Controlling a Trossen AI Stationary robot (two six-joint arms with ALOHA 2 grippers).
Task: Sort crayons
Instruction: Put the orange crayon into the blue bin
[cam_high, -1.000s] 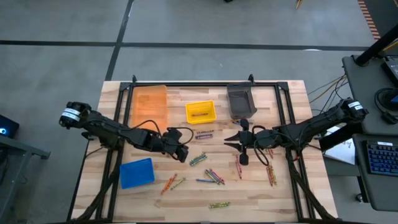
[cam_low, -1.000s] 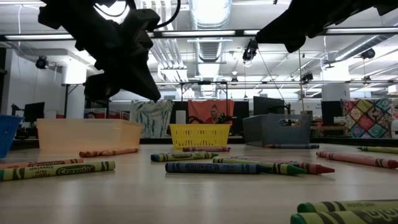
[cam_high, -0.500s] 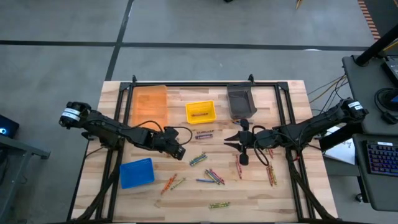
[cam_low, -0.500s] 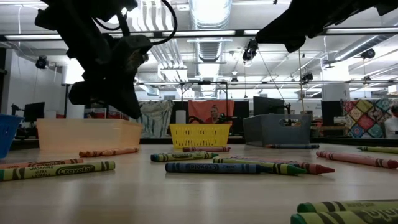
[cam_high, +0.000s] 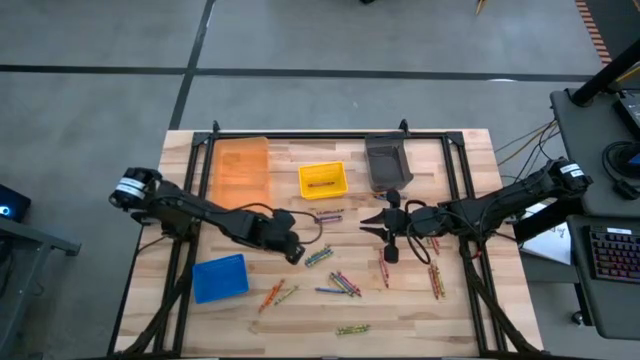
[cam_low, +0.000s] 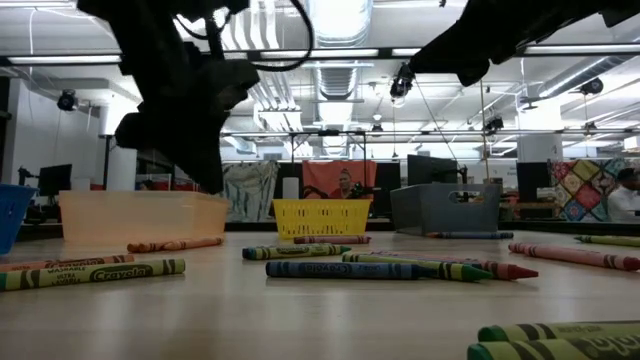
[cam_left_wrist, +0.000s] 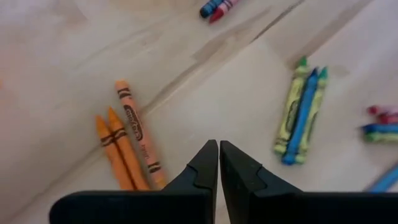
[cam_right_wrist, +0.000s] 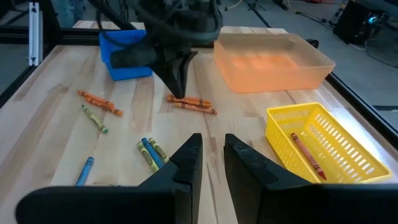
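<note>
Your left gripper (cam_high: 293, 255) is closed and empty above the wood table (cam_high: 455, 310), with three orange crayons (cam_left_wrist: 127, 146) just beside its tip and a green-and-blue bundle (cam_left_wrist: 301, 112) at about two o'clock. Your right gripper (cam_high: 392, 256) holds nothing, its fingers slightly parted at table centre. Other crayons (cam_high: 345, 283) lie scattered toward six o'clock, and one red crayon (cam_right_wrist: 306, 155) lies in the yellow basket (cam_high: 323, 180).

Your left tool (cam_high: 293, 254) hovers near bench (cam_high: 470, 300) centre; the right tool (cam_high: 385, 226) sits at its 3 o'clock. Loose crayons (cam_high: 340, 284) spread toward 5 o'clock, the blue bin (cam_high: 220, 277) at 8.
</note>
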